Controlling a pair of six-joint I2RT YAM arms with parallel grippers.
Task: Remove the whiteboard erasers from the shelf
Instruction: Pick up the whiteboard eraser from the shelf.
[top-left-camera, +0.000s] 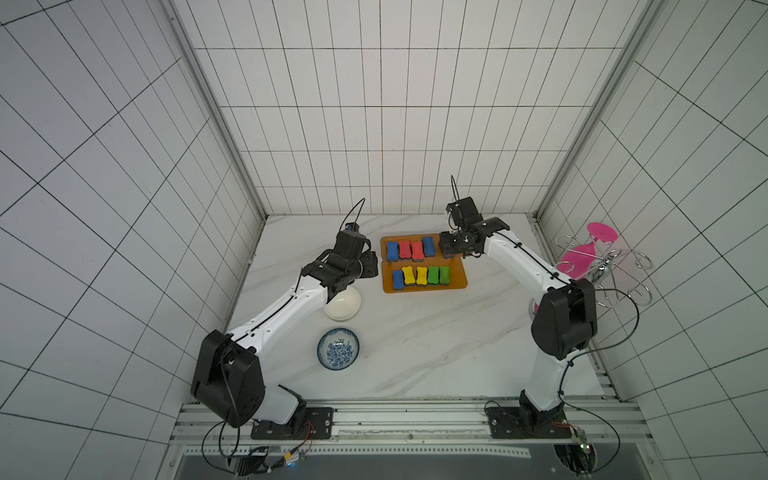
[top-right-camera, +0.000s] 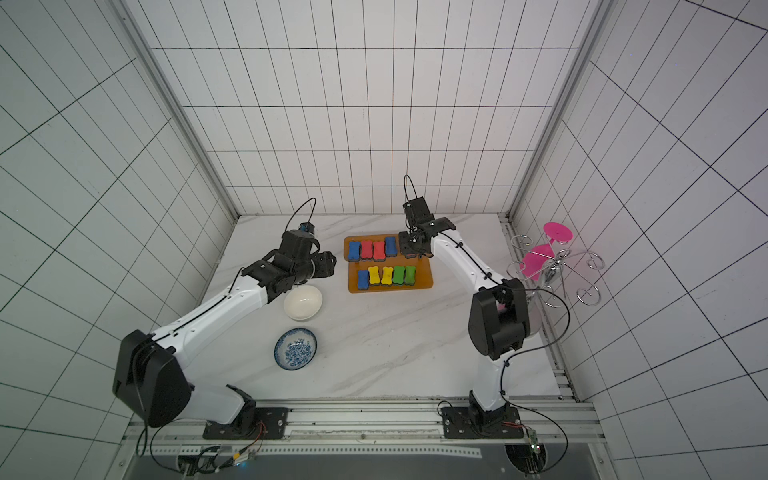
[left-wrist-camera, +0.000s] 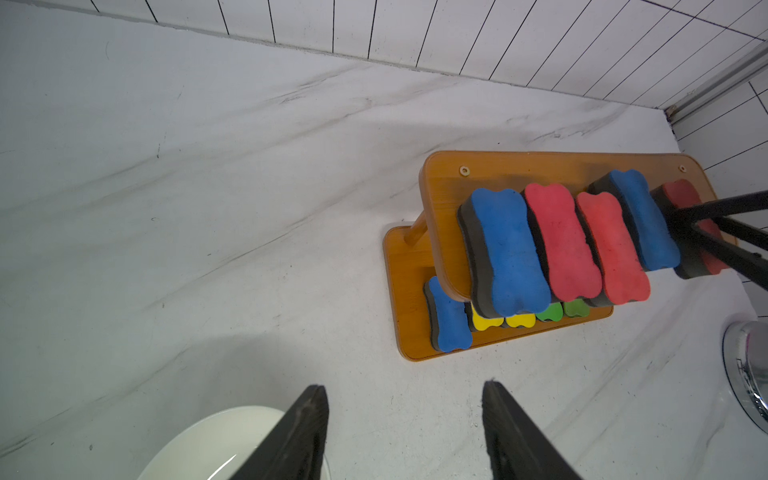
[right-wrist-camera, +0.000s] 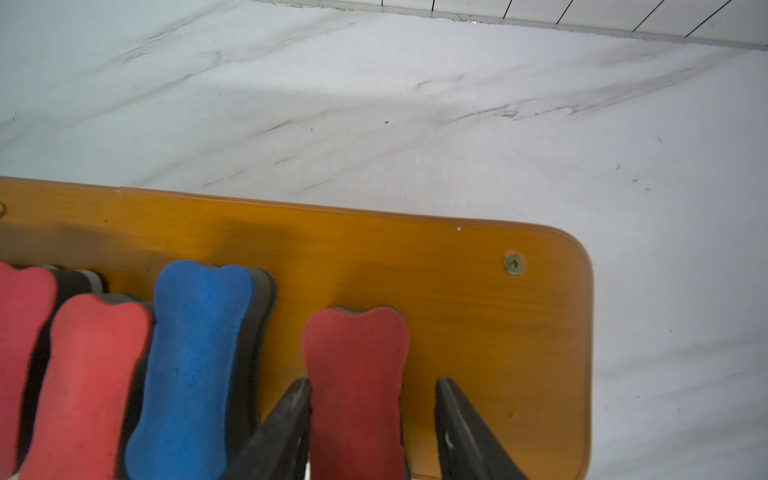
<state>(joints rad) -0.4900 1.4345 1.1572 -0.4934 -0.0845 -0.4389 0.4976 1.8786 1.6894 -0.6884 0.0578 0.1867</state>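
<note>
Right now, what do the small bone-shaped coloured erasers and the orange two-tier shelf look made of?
Bone-shaped erasers: soft foam tops, matte and finely pitted, over a dark felt-like layer showing at the edges. Orange two-tier shelf: streaky grain and a screw head suggest varnished wood, though wood-look plastic is possible.

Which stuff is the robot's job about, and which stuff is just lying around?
For the job: whiteboard erasers, orange shelf, right tool straddling a red eraser.
Just lying about: white bowl, blue patterned bowl, wire rack with pink glasses.
</note>
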